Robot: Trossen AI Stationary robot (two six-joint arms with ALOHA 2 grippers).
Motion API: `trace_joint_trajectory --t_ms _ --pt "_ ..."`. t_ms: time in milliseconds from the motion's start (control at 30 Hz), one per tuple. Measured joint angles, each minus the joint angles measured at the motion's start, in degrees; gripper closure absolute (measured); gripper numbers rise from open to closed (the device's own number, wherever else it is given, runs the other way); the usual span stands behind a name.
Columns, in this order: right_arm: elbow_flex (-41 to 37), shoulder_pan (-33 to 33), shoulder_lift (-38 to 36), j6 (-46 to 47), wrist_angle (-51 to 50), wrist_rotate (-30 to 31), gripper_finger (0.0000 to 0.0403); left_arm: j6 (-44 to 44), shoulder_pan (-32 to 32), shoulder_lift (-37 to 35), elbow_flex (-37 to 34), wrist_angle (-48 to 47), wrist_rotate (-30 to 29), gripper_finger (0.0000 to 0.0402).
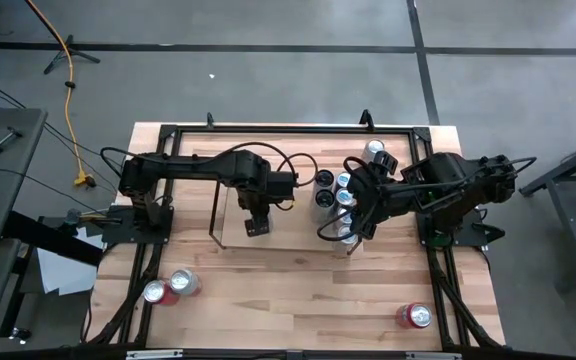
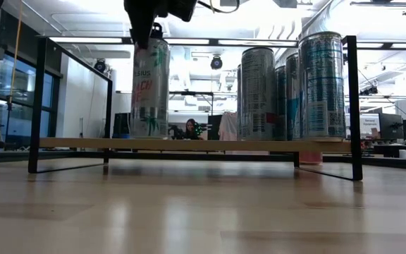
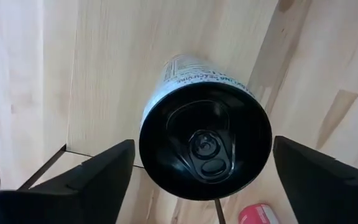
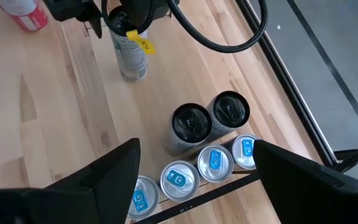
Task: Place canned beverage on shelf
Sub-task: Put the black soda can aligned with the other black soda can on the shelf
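Standing upright on the shelf (image 2: 189, 144), one can (image 3: 205, 142) sits at nine o'clock of the grouped cans (image 4: 207, 140), leaving room between. Left tool (image 3: 204, 168) spread open around its top, apparently releasing. Right tool (image 4: 194, 168) open, hovering over the group.

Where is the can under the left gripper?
The can stands upright on the shelf, near its left end in the low view, apart from the other cans.
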Motion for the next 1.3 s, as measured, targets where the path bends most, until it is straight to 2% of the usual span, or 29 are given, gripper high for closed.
trace_joint_trajectory --t_ms 200,400,600,767,1033,1167,1300 --pt "0.01 -0.11 0.0 -0.81 0.0 0.26 0.0105 0.62 0.67 -2.62 0.9 -0.33 4.98 0.0046" --pt "0.01 -0.11 0.0 -0.86 0.0 1.9 0.0105 -0.33 1.09 -7.26 3.26 0.15 4.51 0.0048" --pt "0.01 -0.11 0.0 -0.86 0.0 2.38 0.0105 1.02 1.07 -11.35 3.4 1.52 -3.0 0.0048" --pt "-0.01 -0.11 0.0 -0.86 0.0 2.38 0.0105 14.77 1.08 -11.63 3.28 1.63 -3.85 0.0048" --pt "0.01 -0.11 0.0 -0.84 0.0 2.38 0.0105 50.35 0.74 -10.47 -0.91 2.38 -6.6 0.0048" --pt "0.01 -0.11 0.0 -0.84 0.0 2.36 0.0105 54.01 -0.55 -10.05 -2.0 4.09 -7.44 0.0048" --pt "-0.01 -0.11 0.0 -0.84 0.02 2.36 0.0105 55.62 -1.44 -9.71 -2.08 6.12 -5.31 0.0048"
